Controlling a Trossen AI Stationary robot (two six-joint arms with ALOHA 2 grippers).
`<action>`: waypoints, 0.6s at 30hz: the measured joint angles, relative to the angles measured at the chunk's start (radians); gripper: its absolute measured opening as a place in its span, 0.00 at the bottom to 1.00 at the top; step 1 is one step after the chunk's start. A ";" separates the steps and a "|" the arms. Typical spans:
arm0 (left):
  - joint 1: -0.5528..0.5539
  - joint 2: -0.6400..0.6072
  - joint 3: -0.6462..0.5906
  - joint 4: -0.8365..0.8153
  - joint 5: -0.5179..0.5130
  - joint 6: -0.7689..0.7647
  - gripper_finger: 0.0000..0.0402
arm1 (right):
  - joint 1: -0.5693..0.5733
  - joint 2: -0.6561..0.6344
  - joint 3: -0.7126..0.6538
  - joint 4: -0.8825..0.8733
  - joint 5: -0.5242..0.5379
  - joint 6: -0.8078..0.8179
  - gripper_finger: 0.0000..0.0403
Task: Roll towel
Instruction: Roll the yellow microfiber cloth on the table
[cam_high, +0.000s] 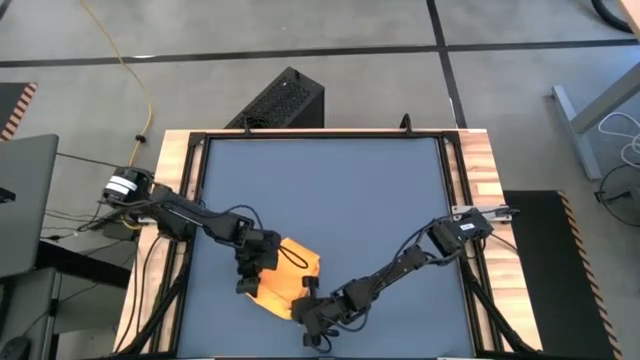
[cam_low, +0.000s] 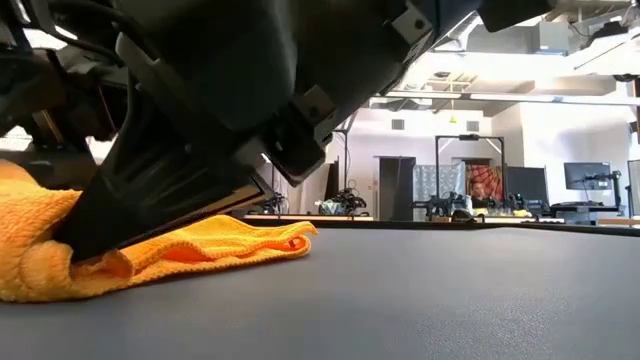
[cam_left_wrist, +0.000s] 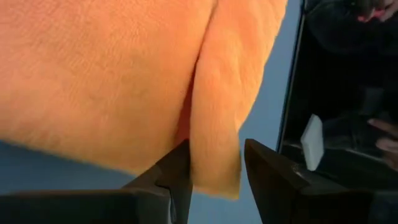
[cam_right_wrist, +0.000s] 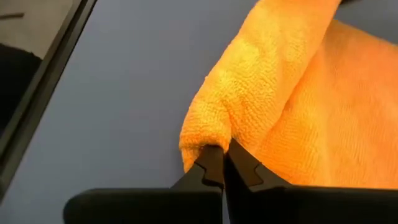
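Lying on the near part of the blue-grey tabletop (cam_high: 330, 190), a little left of centre, the towel (cam_high: 290, 283) is a crumpled yellow-orange cloth with both grippers at its edges. The right gripper (cam_high: 310, 322) is at the towel's near corner; the right wrist view shows its two dark fingers (cam_right_wrist: 210, 167) brought together and pinching a rolled fold of the fabric (cam_right_wrist: 249, 106), with the rest of the cloth spreading flat beyond. The left gripper (cam_high: 252, 282) is at the towel's left edge; in the left wrist view its fingers (cam_left_wrist: 177, 174) stand apart with a hanging fold of the towel (cam_left_wrist: 217, 124) between them, the cloth touching the one finger, while the other finger (cam_left_wrist: 267, 171) is clear of it, so the fold is straddled rather than clamped. From table height, a large dark gripper body (cam_low: 200, 130) fills the upper left of the picture and presses down onto the towel (cam_low: 200, 245), whose folded edge lies on the tabletop (cam_low: 420, 300); which arm this is cannot be told from that view alone. Farther back, the tabletop is bordered by a black frame (cam_high: 320, 135) and wooden side rails (cam_high: 485, 170). Beyond the far edge stands a black box (cam_high: 285, 100) on the grey floor, with a yellow cable (cam_high: 135, 70) trailing to the left.
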 joint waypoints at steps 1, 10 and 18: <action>-0.003 -0.014 0.000 -0.021 -0.010 0.010 0.32 | 0.002 0.000 0.000 -0.001 0.001 0.015 0.04; -0.049 -0.123 0.000 -0.157 -0.153 0.157 0.32 | 0.040 -0.001 -0.011 0.008 0.064 0.144 0.03; -0.236 -0.239 0.001 -0.155 -0.544 0.390 0.32 | 0.062 -0.003 -0.175 0.294 0.126 0.259 0.03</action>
